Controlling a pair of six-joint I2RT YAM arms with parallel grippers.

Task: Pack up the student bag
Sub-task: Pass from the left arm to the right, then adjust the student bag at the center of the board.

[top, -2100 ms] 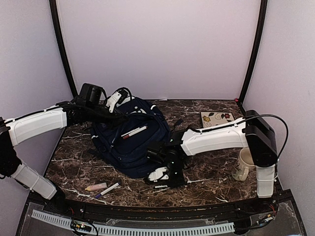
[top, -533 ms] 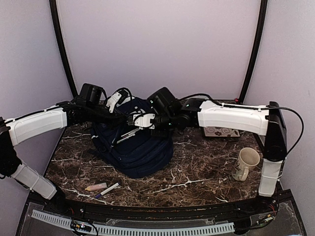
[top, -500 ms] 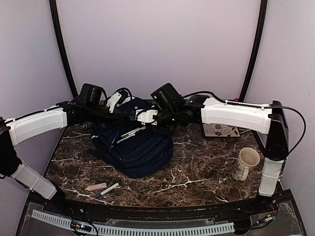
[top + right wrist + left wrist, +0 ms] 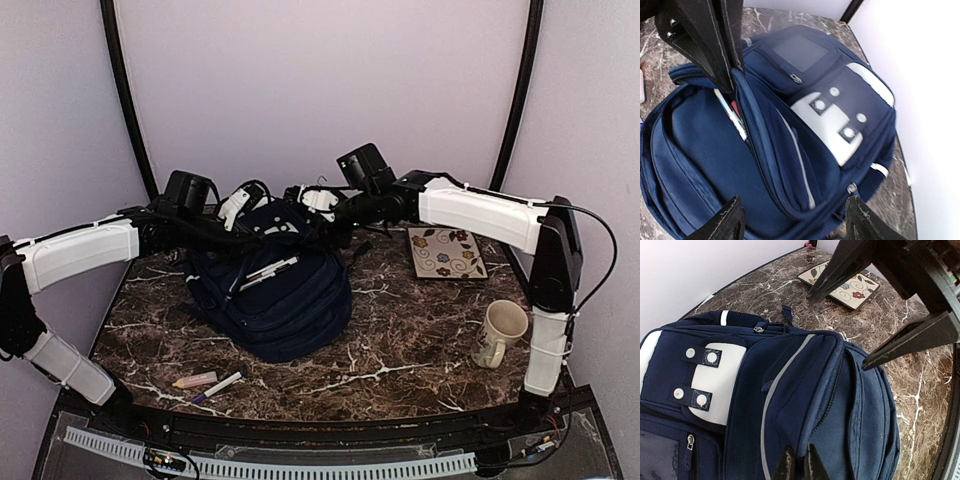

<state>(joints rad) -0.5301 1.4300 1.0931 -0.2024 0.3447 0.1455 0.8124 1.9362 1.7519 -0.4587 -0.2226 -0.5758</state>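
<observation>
Bag pos: student bag [image 4: 275,300] lay centre-left in top view on the marble table [image 4: 400,345], front face up.
Opening: one compartment was unzipped. In rt wrist view it gaped at centre-left, w/ a white pen [image 4: 733,118] lying inside.
L gripper: left gripper [image 4: 799,467] sat at bottom edge of its own view. Fingers were nearly together, pinching a fold of bag fabric at the lip of the opening.
R gripper: right gripper [image 4: 800,220] was spread wide w/ nothing in it, hanging over the bag. Only its tips showed, at bottom of rt wrist view.
Stiffness: prob. soft & floppy. Panels sagged, and the lip looked likely to fall shut if let go.
Weight: prob. light, as it looked near empty. Might drag across the table rather than lift clean.
Surface: woven fabric, likely decent grip, not fragile.
Best hold: hem/zip edge of the opening, to keep it agape. For shifting the whole bag, the small strap tab [image 4: 786,314] at upper centre of left wrist view.
Avoid: flat panels, which would prob. bunch & give no firm purchase. Zip pulls looked small for the fingers.
Loose items: pink highlighter [image 4: 195,380] & marker [image 4: 222,384] lay at lower left of top view, well apart from the bag.
Other: mug [image 4: 500,332] & floral tile [image 4: 445,250] were at right. Couldn't tell if they belonged in the bag.
</observation>
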